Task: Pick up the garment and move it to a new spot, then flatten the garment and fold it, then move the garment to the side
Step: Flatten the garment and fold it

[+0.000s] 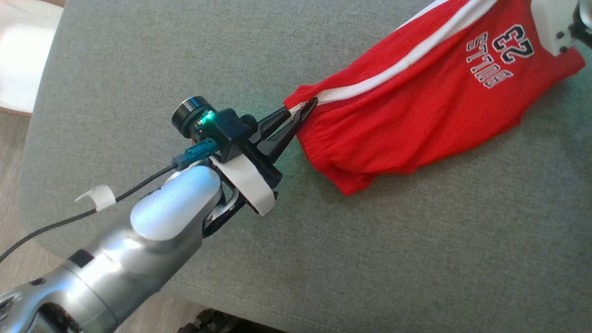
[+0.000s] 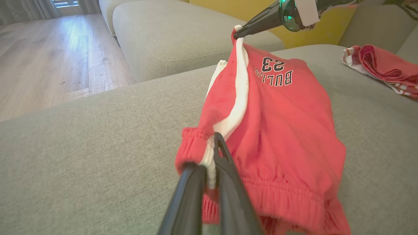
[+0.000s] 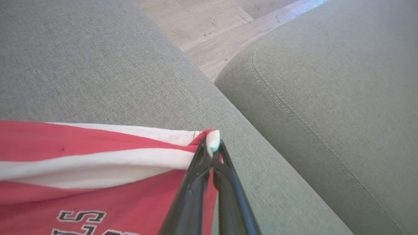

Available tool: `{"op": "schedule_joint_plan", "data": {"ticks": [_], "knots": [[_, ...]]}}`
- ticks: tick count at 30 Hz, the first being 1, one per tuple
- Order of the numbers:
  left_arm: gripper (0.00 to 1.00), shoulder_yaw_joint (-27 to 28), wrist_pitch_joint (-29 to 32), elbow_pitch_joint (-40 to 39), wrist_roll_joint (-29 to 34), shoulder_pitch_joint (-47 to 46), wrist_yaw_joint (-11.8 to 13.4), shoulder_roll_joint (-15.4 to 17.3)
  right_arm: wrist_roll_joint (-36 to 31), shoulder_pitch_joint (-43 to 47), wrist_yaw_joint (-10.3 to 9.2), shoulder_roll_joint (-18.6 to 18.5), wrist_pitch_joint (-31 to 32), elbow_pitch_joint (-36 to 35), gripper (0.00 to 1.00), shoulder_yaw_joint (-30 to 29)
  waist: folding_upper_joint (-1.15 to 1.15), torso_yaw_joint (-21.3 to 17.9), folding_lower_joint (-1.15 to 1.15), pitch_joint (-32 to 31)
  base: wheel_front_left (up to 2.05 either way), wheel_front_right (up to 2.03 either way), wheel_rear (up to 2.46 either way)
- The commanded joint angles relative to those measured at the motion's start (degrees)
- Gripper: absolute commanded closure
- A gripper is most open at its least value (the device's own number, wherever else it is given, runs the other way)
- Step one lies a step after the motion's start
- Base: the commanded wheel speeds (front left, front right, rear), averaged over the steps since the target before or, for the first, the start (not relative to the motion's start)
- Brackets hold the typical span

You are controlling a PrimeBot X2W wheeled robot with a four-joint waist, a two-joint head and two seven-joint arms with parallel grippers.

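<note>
on the grey cushion (image 1: 370,259), your left gripper (image 1: 303,111) and right gripper (image 3: 211,147) each pinch the shorts (image 1: 416,115) by a thin corner; overstretching could slip one free.

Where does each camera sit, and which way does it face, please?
Head view: on the head, looking down at the grey sofa cushion and red shorts; left arm and left gripper show.
Left wrist view: on the left wrist, looking along that gripper across the shorts to the right gripper and a second red garment.
Right wrist view: on the right wrist, looking along that gripper past the shorts' corner to wooden floor.
Shared: both wrist views show the shorts' white stripe.
</note>
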Motion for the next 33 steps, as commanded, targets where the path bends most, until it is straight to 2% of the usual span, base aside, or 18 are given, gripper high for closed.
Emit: {"op": "schedule_joint_plan", "data": {"ticks": [1, 2, 3, 11, 16, 21, 25, 33], "knots": [[1.0, 2.2, -0.45, -0.56, -0.28, -1.91, 0.1, 1.35, 0.47, -1.08, 0.39, 0.43, -1.06, -0.51, 0.71, -0.02, 0.0, 0.28, 0.0, 0.28, 0.0, 0.0, 0.0], [1.0, 2.35, -0.45, -0.24, -0.49, -1.91, 0.1, 1.25, 1.32, -1.18, 0.39, 0.73, -1.04, 0.59, 0.0, -0.3, 0.0, 0.38, 0.0, 0.37, 0.0, 0.0, 0.0], [0.0, 2.52, -0.45, 0.17, -0.78, -1.86, 0.1, 1.12, 1.6, -1.28, 0.39, 1.11, -0.97, 0.93, 0.0, 0.37, 0.0, 0.41, 0.0, 0.42, 0.0, 0.0, 0.0], [0.0, 3.25, -0.45, 1.35, 0.24, -1.61, 0.09, 1.64, 2.94, -1.98, 0.39, 2.38, -4.6, 4.02, 0.0, 2.47, 0.0, -1.09, 0.0, -0.53, 0.0, 0.0, 0.0], [0.0, 5.23, -0.45, 1.82, 0.86, -0.48, 0.09, 3.03, 5.08, -1.32, 0.39, 4.61, -9.79, 8.13, 0.0, -0.55, 0.0, -3.7, 0.0, -2.77, 0.0, 0.0, 0.0], [0.0, 11.06, -0.45, 1.61, 1.58, 2.51, 0.44, 5.39, 8.15, -0.11, 0.39, 7.96, -15.75, 9.61, 0.0, -4.91, 0.0, -7.46, 0.0, -6.3, 0.0, 0.0, 0.0], [0.0, 18.06, -0.45, -1.89, 2.41, 5.63, 2.29, 6.66, 9.33, 1.62, 0.39, 9.29, -22.12, 9.9, 0.0, -8.29, 0.0, -10.11, 0.0, -9.54, 0.0, 0.0, 0.0], [0.0, 31.62, -0.46, -10.68, 4.34, 13.62, 8.21, 6.94, 9.62, 9.1, 0.39, 12.75, -33.9, 9.68, 0.0, -14.84, 0.0, -14.68, 0.0, -15.75, 0.0, 0.0, 0.0]]}}
